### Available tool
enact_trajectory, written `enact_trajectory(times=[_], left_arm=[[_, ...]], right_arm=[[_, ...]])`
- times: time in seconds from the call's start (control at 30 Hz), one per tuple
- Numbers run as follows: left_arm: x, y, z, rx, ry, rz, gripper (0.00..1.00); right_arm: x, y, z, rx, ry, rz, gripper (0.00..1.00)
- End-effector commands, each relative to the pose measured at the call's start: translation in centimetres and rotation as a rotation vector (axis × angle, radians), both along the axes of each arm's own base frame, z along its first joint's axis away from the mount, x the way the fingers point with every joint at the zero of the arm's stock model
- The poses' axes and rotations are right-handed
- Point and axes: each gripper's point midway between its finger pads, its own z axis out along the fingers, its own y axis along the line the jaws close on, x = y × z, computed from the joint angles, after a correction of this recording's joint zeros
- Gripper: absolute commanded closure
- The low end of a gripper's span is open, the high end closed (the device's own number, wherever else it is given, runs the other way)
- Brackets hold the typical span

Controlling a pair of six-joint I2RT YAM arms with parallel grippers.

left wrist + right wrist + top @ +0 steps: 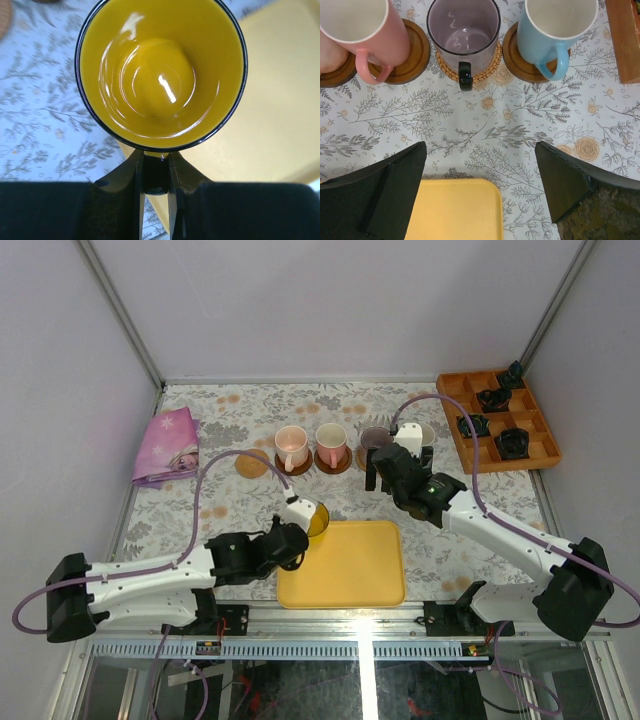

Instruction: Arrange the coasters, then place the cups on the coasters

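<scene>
My left gripper [156, 170] is shut on the dark handle of the yellow cup [160, 75]. It holds the cup [318, 519] at the far left corner of the yellow tray [342, 562]. An empty tan coaster [252, 464] lies at the left end of the row. To its right, each on a coaster, stand the pale pink cup [291, 447], the pink cup [362, 30], the grey-purple cup [464, 27] and the light blue cup [555, 25]. My right gripper [480, 185] is open with nothing in it, just in front of the grey-purple cup.
An orange compartment box [497, 420] with small black objects sits at the back right. A pink bag [168, 445] lies at the back left. The flowered cloth [485, 125] covers the table, and the enclosure walls stand close on both sides.
</scene>
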Motion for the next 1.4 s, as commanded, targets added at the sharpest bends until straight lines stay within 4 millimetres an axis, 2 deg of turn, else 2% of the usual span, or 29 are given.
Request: enact_trajectory(times=[0.0,0.1,0.2,0.37,0.53,0.7,0.83,0.93,1.13,1.37], left_arm=[[4.2,2.3,6.0,-0.089,-0.161,0.241,1.0],[6.7,4.5,8.0,-0.133,-0.209,0.347,1.0],[10.0,7.0,9.6,-0.182,-0.244,0.441,1.0],[15.4,11.3,10.6,-0.188,-0.28,0.582,1.0],[19.6,13.3,10.7,-0.172,-0.304,0.619,1.0],[22.9,15.2,8.2,-0.177,-0.258,0.64,1.0],[24.7,16.0,6.5,-0.179,-0.246,0.64,1.0],[25.8,15.7,5.8,-0.176,-0.251,0.617,1.0],[27.1,15.1,4.1,-0.178,-0.249,0.594,1.0],[26.9,14.9,2.7,-0.178,-0.219,0.592,1.0]], right_arm=[[1.8,0.2,2.8,0.015,-0.097,-0.028,0.02],[2.6,0.7,3.4,0.0,-0.118,-0.016,0.02],[3.5,1.3,4.0,-0.012,-0.138,-0.002,0.02],[5.2,2.4,5.6,-0.039,-0.182,0.021,0.02],[7.1,2.1,7.5,-0.046,-0.224,-0.01,0.0],[9.5,-1.4,8.1,0.0,-0.218,-0.11,0.0],[11.1,-5.0,7.9,0.027,-0.207,-0.187,0.0],[11.9,-6.2,7.7,0.018,-0.208,-0.209,0.0],[12.7,-6.8,6.6,0.013,-0.186,-0.223,0.0],[12.6,-7.0,6.3,0.009,-0.179,-0.227,0.0]])
